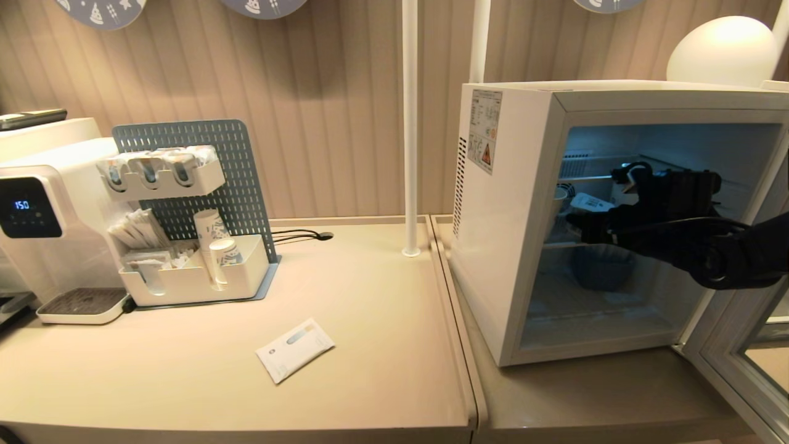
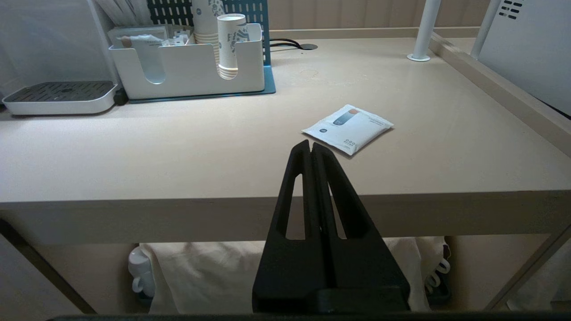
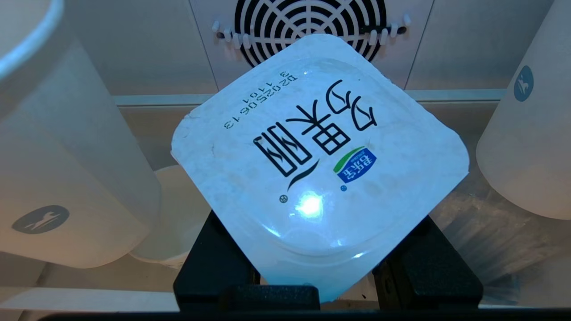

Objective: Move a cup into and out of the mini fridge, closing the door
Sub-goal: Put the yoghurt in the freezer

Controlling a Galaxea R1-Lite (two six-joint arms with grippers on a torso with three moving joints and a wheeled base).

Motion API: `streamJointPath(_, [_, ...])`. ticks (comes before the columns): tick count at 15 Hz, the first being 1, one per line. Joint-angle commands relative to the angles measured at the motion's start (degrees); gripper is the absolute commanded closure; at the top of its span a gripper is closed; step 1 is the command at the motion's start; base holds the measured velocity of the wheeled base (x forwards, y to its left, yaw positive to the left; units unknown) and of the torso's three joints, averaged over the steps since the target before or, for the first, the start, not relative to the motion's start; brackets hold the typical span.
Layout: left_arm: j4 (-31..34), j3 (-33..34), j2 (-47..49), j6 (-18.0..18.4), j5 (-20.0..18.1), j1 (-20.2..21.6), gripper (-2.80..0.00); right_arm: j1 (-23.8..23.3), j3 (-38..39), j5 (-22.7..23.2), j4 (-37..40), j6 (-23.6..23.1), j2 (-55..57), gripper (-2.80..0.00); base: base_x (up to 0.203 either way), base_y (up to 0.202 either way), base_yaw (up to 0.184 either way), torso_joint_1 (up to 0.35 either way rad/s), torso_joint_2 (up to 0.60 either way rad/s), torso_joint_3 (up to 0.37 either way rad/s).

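Inside the open mini fridge (image 1: 511, 246), above its upper wire shelf, the right gripper (image 1: 585, 225) held the cup (image 3: 319, 165) clamped between part-open jaws, while the left gripper (image 2: 310, 149), jaws shut, hung off the worktop's (image 2: 178, 151) front edge.

Paper cups (image 3: 71, 178) close on both sides of the cup (image 3: 319, 165)

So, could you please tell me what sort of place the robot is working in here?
Probably a self-service drinks corner, such as an office pantry or café: a water dispenser with a drip tray, an organiser of paper cups and sachets, and an open mini fridge stand on a beige counter.
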State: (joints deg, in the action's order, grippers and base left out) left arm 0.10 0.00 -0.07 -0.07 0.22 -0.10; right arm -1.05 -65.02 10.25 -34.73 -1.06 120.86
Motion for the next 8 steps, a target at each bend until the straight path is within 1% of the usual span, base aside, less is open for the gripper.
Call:
streamJointPath(1, [0.0, 0.0, 0.1, 0.0, 0.0, 0.0, 0.00, 0.0, -0.2, 0.2, 0.1, 0.0, 0.9, 0.00, 0.000, 0.000, 0.000, 0.000, 0.00, 0.000])
streamJointPath(5, [0.0, 0.0, 0.1, 0.0, 0.0, 0.0, 0.00, 0.2, -0.8, 0.0, 0.1, 0.0, 1.6, 0.00, 0.000, 0.000, 0.000, 0.000, 0.00, 0.000])
streamJointPath(6, [0.0, 0.0, 0.1, 0.0, 0.0, 0.0, 0.00, 0.2, -1.8, -0.5, 0.6, 0.1, 1.7, -2.80, 0.000, 0.000, 0.000, 0.000, 0.00, 0.000])
streamJointPath(8, [0.0, 0.0, 0.1, 0.0, 0.0, 0.0, 0.00, 0.3, -2.1, -0.9, 1.8, 1.1, 1.2, -2.80, 0.000, 0.000, 0.000, 0.000, 0.00, 0.000])
